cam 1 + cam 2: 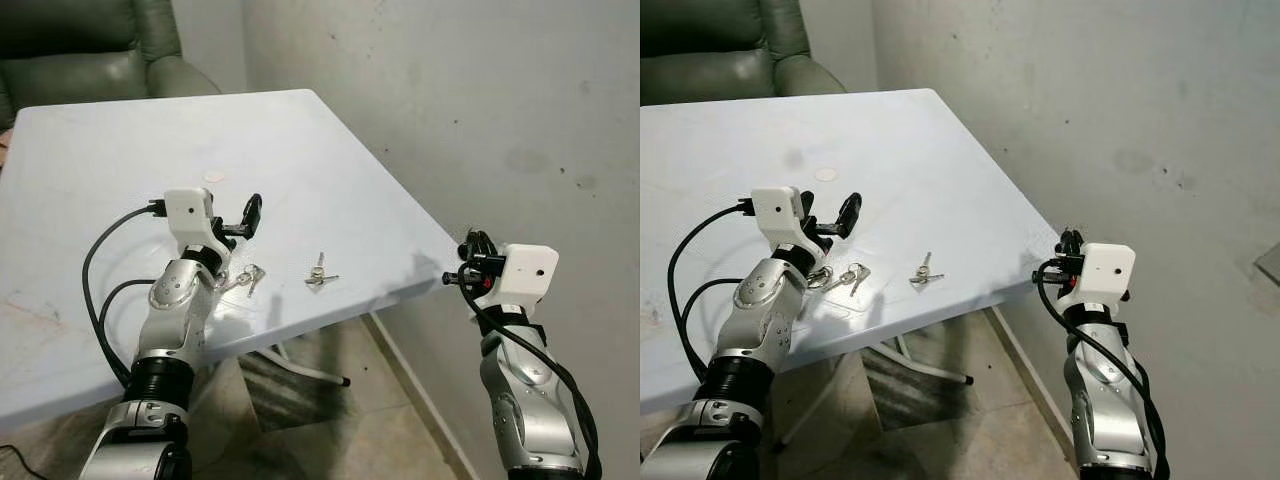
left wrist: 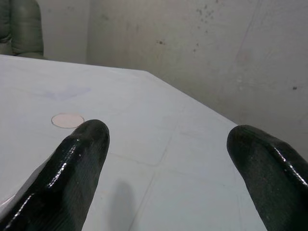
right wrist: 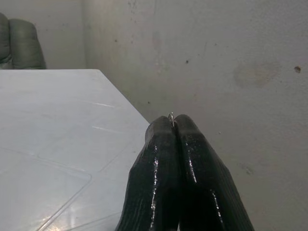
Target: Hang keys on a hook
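Two bunches of silver keys lie near the front edge of the white table point(image 1: 300, 140): one bunch point(image 1: 245, 278) sits just beside my left forearm, the other point(image 1: 320, 272) a little to its right. My left gripper point(image 1: 245, 218) hovers open above the table, over the first bunch, with nothing between its fingers point(image 2: 77, 163). My right gripper point(image 1: 470, 257) is off the table's right corner, close to the grey wall. Its fingers point(image 3: 159, 159) are pressed shut, and a small metal ring point(image 3: 171, 117) pokes out at their tips. No hook can be made out.
A green armchair point(image 1: 90, 50) stands behind the table. The stained grey wall point(image 1: 480, 100) runs along the table's right side, leaving a narrow gap. A white table leg point(image 1: 310, 372) crosses the tiled floor below. A small pink round mark point(image 2: 67, 120) is on the tabletop.
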You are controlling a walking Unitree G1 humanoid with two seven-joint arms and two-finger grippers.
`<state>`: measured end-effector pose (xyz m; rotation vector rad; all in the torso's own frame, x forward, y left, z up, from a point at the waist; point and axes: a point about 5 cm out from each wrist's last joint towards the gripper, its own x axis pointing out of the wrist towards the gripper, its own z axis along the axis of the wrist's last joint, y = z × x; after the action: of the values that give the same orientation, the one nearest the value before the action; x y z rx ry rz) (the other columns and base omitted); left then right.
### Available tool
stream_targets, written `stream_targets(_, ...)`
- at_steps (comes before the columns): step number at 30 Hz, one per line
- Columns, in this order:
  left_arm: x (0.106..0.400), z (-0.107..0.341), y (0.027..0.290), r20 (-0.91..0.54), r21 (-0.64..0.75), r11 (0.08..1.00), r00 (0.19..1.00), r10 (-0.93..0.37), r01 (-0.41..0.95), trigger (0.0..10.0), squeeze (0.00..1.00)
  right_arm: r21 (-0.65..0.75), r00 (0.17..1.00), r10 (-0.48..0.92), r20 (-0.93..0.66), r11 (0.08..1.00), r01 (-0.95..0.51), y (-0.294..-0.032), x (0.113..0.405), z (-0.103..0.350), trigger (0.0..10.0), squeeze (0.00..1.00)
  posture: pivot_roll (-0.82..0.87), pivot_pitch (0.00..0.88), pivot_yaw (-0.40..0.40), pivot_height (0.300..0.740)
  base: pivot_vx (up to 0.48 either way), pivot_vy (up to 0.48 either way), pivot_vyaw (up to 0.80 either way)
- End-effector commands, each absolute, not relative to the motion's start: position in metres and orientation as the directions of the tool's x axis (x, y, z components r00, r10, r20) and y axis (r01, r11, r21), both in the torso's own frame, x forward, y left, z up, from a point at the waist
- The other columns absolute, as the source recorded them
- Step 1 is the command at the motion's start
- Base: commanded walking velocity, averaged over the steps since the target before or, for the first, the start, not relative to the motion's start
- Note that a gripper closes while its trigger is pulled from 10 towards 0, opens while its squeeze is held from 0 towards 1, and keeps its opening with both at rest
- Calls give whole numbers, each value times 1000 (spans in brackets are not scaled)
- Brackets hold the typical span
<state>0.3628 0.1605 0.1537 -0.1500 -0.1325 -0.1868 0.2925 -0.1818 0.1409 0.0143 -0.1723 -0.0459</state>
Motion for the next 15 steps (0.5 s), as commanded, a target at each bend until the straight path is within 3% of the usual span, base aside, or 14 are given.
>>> stream_targets(1, 363, 154, 156, 151, -121, 972, 971, -185, 204, 10000, 0, 1, 985, -35, 170, 999, 35, -182, 292, 141, 10000, 0, -33, 5, -48, 740, 0, 0, -775)
stream_targets(8, 362, 155, 154, 159, -160, 960, 966, -204, 229, 10000, 0, -1, 985, -35, 172, 999, 36, -183, 293, 143, 10000, 0, -33, 6, -48, 740, 0, 0, -779)
stream_targets(13, 362, 154, 154, 153, -168, 959, 967, -202, 227, 10000, 0, 0, 985, -31, 172, 1000, 31, -181, 293, 143, 10000, 0, -30, 7, -49, 740, 0, 434, -777)
stream_targets(15, 363, 154, 155, 153, -175, 959, 969, -196, 222, 10000, 0, 0, 985, -29, 172, 1000, 29, -180, 293, 143, 10000, 0, -30, 7, -49, 740, 0, 0, -775)
